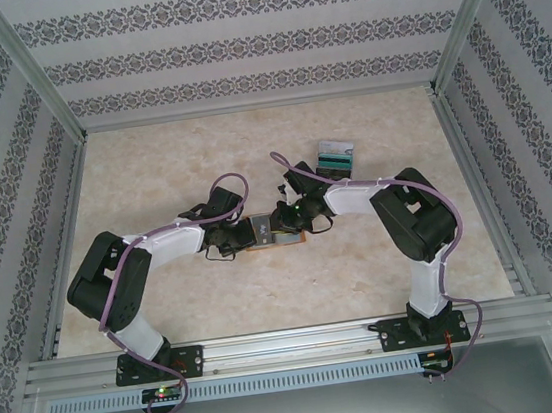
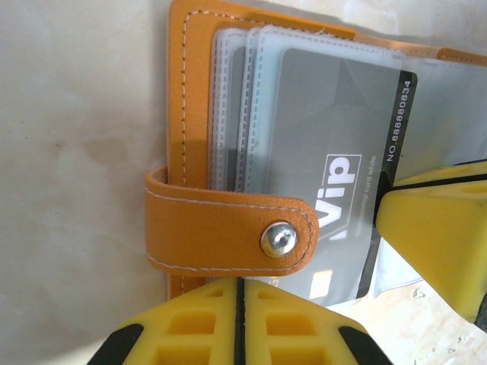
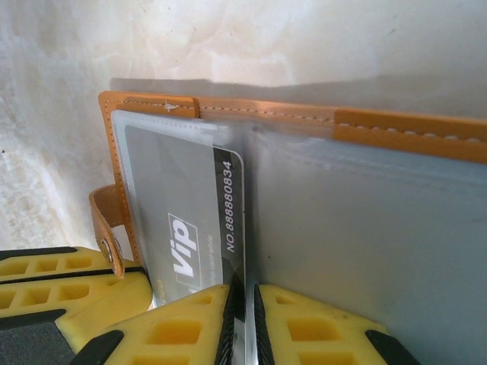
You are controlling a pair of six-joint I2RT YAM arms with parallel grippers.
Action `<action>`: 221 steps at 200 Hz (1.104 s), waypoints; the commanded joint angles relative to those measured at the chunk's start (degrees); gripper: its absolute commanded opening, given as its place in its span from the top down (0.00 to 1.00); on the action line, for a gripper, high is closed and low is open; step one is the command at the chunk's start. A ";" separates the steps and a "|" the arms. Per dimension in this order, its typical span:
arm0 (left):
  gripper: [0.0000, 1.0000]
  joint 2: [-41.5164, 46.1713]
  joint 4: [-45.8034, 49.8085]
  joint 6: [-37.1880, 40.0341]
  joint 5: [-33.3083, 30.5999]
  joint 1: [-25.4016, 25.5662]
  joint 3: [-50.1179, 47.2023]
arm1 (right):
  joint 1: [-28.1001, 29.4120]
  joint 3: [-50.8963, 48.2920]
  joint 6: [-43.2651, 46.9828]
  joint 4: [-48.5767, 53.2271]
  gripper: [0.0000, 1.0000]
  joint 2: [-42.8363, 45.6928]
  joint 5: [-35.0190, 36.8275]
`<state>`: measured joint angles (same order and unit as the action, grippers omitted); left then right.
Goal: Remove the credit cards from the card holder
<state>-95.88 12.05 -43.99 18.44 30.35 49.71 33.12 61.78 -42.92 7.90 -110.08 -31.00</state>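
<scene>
The orange card holder (image 2: 190, 114) (image 1: 264, 244) lies open on the table between both arms, its snap strap (image 2: 221, 228) folded over the clear sleeves. A grey credit card (image 2: 327, 129) printed "VIP" sits on the left page (image 3: 183, 190), its black-striped edge toward the fold. My right gripper (image 3: 245, 293) is partly open around that edge of the card, and one of its yellow fingers (image 2: 434, 236) shows beside the card. My left gripper (image 2: 240, 283) is shut with nothing between its tips, which rest against the holder's edge just under the strap. Any further cards are hidden inside the sleeves.
A clear box with teal and black contents (image 1: 335, 156) stands just behind the right arm. Empty clear sleeves (image 3: 365, 228) cover the holder's right page. Patterned walls and metal rails enclose the beige table (image 1: 152, 181).
</scene>
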 commanded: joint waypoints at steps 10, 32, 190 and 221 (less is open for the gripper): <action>0.95 -1.33 -0.44 -0.41 1.01 -0.18 -0.45 | 0.36 0.87 0.72 0.62 0.83 -1.90 -0.84; 0.95 -1.63 -0.35 -0.41 1.10 -0.13 -0.16 | 0.45 1.16 0.60 0.15 0.83 -1.78 -1.45; 0.95 -1.16 0.73 -0.18 0.13 -0.19 -0.12 | -4.34 -3.31 3.07 -0.23 1.00 2.86 -2.82; 0.95 -1.57 0.66 -0.27 0.20 -0.20 0.13 | -3.16 -2.28 2.74 -1.05 0.85 1.52 -2.60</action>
<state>-96.07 11.92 -43.99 19.05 30.35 49.74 28.77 59.44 -41.23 7.14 -108.55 -33.10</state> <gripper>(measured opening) 0.049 0.123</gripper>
